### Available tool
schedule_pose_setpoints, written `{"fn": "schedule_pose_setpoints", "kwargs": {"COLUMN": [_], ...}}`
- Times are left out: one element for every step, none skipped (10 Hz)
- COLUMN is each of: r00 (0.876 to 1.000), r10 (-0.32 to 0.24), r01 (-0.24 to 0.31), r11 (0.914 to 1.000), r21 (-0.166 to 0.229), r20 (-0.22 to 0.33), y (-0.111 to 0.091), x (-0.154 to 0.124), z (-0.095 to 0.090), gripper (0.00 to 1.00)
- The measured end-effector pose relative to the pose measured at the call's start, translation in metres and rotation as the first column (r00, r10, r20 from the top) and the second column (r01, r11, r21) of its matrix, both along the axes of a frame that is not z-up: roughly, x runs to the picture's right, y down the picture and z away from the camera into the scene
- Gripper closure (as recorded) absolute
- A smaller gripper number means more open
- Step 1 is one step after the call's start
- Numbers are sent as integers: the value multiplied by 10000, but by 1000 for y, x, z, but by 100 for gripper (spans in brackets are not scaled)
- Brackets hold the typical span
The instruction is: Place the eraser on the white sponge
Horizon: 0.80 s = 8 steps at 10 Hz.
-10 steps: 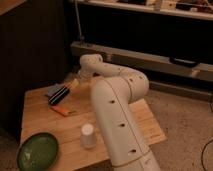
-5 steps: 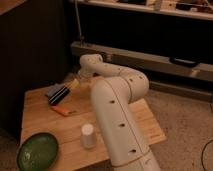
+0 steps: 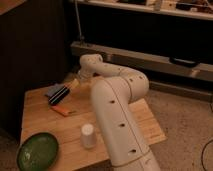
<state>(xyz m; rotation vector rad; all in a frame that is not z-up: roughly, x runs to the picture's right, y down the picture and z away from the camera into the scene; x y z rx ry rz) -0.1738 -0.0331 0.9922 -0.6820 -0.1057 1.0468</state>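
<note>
Wooden table (image 3: 41, 119) holds the eraser (image 3: 59, 94) diagonally, jaws apparently spread beside its far end.

The arm (image 3: 116, 107) is blocking the middle of the surface (image 3: 37, 115) and is running out past the bottom edge. The tool (image 3: 75, 84) is sitting at the far side of the surface, just beside the eraser (image 3: 60, 94), and the wrist is hiding most of it. The white sponge (image 3: 50, 90) is peeking out from the eraser's far side, and whether the two are overlapping is staying unclear. The green bowl (image 3: 37, 151) is getting clipped by the bottom edge.
</note>
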Motion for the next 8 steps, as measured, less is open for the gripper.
{"fn": "schedule_pose_setpoints", "kwargs": {"r00": [10000, 10000, 10000, 9996, 9981, 9955, 9916, 9872], "r10": [0, 0, -8, -61, -143, -186, -44, 94], "r01": [0, 0, 8, 60, 139, 167, 16, -129], "r11": [10000, 10000, 10000, 10000, 9999, 9996, 9998, 9997], "r21": [0, 0, -11, -44, -62, -212, -220, -206], "r20": [0, 0, -62, -293, -599, -929, -1293, -1589], "y": [0, 0, 0, -1, -4, -8, -17, -21], "x": [0, 0, 0, 1, -7, -20, -25, -29], "z": [0, 0, 0, -1, -9, -23, -37, -46], "gripper": [20, 20, 20, 20, 20, 20, 20, 20]}}
